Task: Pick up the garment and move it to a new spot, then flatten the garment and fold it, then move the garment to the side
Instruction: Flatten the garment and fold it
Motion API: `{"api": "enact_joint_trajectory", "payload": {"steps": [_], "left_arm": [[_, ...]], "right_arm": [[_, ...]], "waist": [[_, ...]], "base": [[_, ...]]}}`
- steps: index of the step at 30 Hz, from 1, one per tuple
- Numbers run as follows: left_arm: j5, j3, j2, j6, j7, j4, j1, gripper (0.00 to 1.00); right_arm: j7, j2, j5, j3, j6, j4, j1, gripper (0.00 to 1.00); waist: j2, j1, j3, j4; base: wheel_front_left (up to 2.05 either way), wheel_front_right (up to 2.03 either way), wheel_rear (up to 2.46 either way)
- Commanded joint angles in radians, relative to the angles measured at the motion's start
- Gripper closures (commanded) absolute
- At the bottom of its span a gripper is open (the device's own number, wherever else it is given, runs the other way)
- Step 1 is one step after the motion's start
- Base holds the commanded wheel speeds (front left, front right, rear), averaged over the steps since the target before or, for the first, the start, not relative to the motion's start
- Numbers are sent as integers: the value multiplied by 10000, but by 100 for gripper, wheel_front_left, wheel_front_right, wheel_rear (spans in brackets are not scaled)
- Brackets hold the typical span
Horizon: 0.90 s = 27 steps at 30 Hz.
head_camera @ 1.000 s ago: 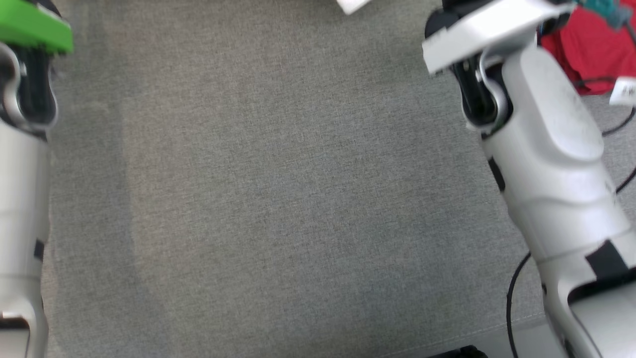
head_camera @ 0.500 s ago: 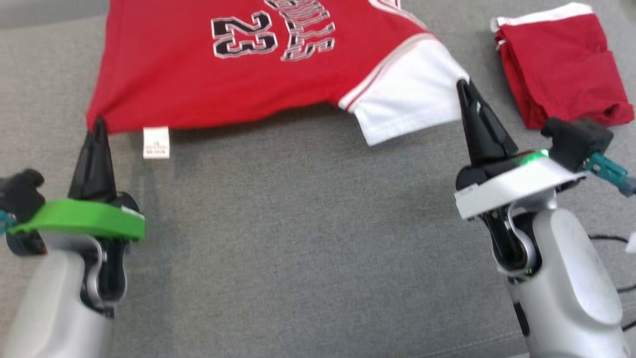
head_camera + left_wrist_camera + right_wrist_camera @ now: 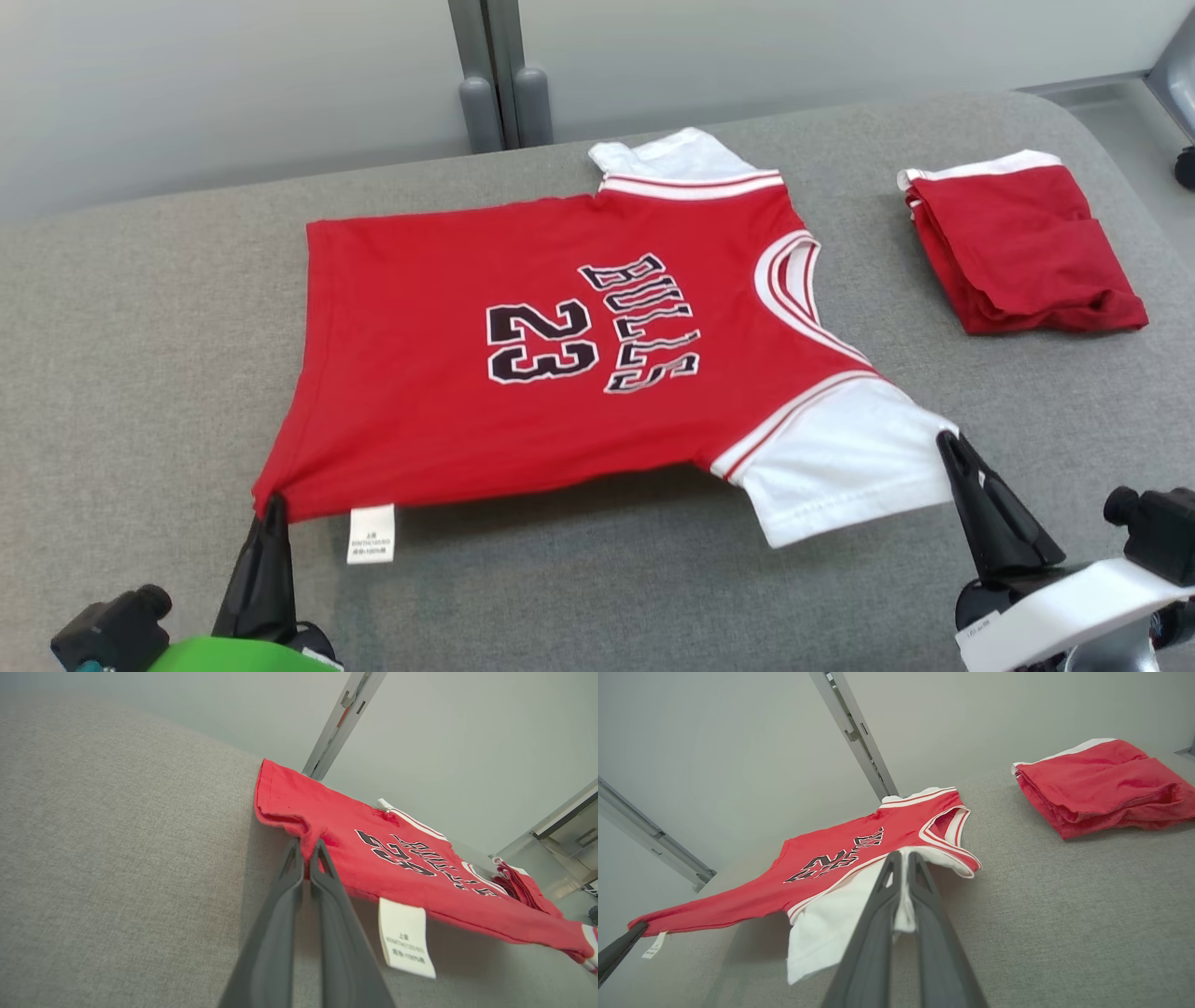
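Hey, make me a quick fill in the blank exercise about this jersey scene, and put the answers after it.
1. The number printed on the jersey is ____.
2. The left gripper is shut on the jersey's ____ hem corner, beside the white label.
3. The right gripper is shut on the jersey's ____ sleeve.
4. The folded red garment lies on the robot's ____ side of the jersey.

Missing words: 23; red; white; right.

Folded red garment [image 3: 1018,247] with white trim at my far right, grey fabric surface [image 3: 140,355] under it, pale wall [image 3: 233,84], grey upright rail [image 3: 495,56] behind
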Motion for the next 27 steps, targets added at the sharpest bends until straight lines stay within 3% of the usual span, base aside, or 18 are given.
{"api": "enact_joint_trajectory", "payload": {"steps": [1, 5, 14, 21, 27], "left_arm": [[-107, -15, 45, 121, 125, -144, 267, 100], [-367, -175, -62, 143, 470, -171, 547, 100], [-1197, -379, -462, -447, 1014, 1144, -139, 100], [-2313, -144, -1113, -896, 1393, 1856, -1239, 100], [-2789, 231, -1448, -767, 1446, 2544, -2355, 100]], "right_arm": [[42, -28, 158, -36, -3, -88, 283, 100], [29, -25, 175, 13, -3, 192, 389, 100], [-154, -26, -226, 338, -3, 2034, -847, 100], [-332, -27, -407, 360, -3, 3501, -2490, 100], [-541, -30, -648, 326, -3, 5010, -4394, 100]], "waist": [[0, 1, -396, 217], [0, 1, -418, 186], [0, 1, -227, 142], [0, 1, 88, 159], [0, 1, 451, 109]], "base": [[0, 0, 0], [0, 0, 0], [0, 0, 0], [0, 0, 0], [0, 0, 0]]}}
